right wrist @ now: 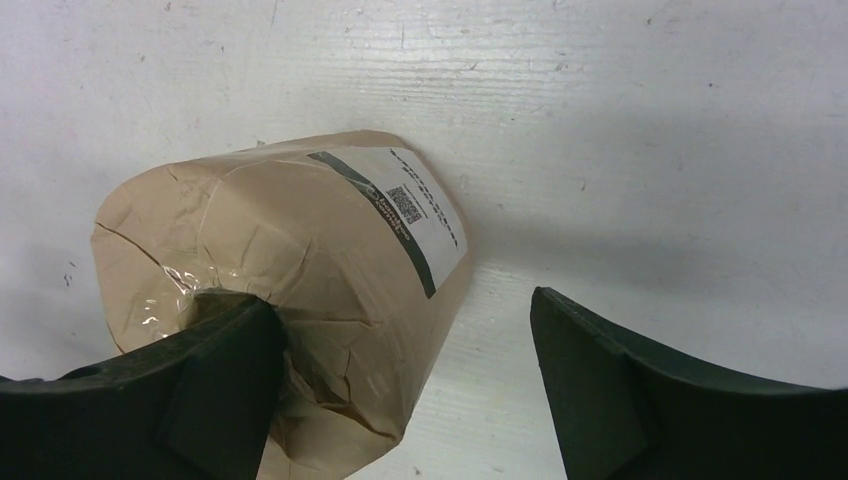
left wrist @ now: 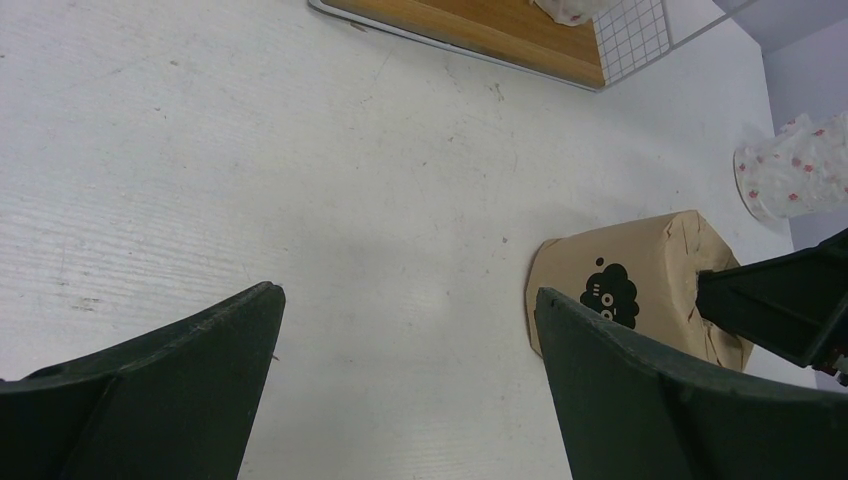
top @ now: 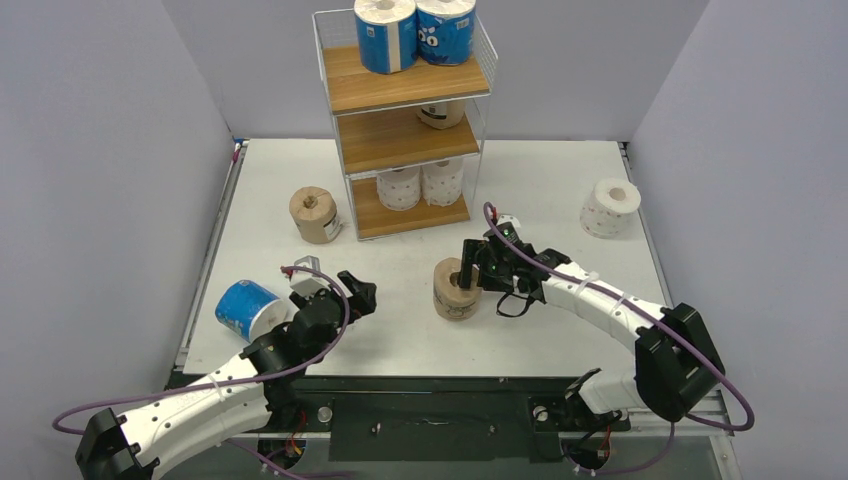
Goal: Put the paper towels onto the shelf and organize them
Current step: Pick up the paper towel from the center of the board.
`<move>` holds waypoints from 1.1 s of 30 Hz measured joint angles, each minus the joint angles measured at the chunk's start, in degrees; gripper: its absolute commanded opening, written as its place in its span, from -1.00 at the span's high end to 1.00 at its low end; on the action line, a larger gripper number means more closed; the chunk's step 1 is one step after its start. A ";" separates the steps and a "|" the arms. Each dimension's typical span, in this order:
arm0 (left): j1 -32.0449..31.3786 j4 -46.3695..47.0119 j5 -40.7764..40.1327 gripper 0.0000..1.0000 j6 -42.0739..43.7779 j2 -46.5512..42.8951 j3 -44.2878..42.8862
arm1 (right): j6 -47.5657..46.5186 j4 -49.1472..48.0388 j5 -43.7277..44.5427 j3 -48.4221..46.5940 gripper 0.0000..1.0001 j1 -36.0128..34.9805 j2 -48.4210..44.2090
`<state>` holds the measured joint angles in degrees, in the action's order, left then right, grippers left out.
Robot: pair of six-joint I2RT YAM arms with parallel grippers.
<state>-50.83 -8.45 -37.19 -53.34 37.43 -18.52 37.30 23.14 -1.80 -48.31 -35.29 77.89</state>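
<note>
Shelf (top: pixel 400 90) far centre. Tan roll (top: pixel 455 292) mid-table, open table (top: pixel 400 330) to its left. Blue roll (top: pixel 245 310) by left edge, white roll (top: pixel 610 207) near right edge. Right gripper (top: pixel 478 270) jaws wide, one finger on tan roll's end. Only the right wrist view shows its barcode label (right wrist: pixel 410 215). Left gripper (top: pixel 355 295) wide, empty.

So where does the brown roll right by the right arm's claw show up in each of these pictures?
Top external: the brown roll stands mid-table, in front of the shelf.
Left wrist: right of centre, near the far finger.
Right wrist: left of centre, filling much of the picture.
Shared landmark: the right gripper, black, sits at the roll's top end in all three views.
</note>
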 measured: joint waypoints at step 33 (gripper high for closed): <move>0.00 1.77 0.22 -0.93 -0.04 0.07 0.17 | 0.31 3.85 0.13 1.20 -0.35 0.83 -9.53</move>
<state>-50.83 -6.68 -36.97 -53.39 37.50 -18.35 37.60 26.98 -1.67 -47.11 -34.46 68.36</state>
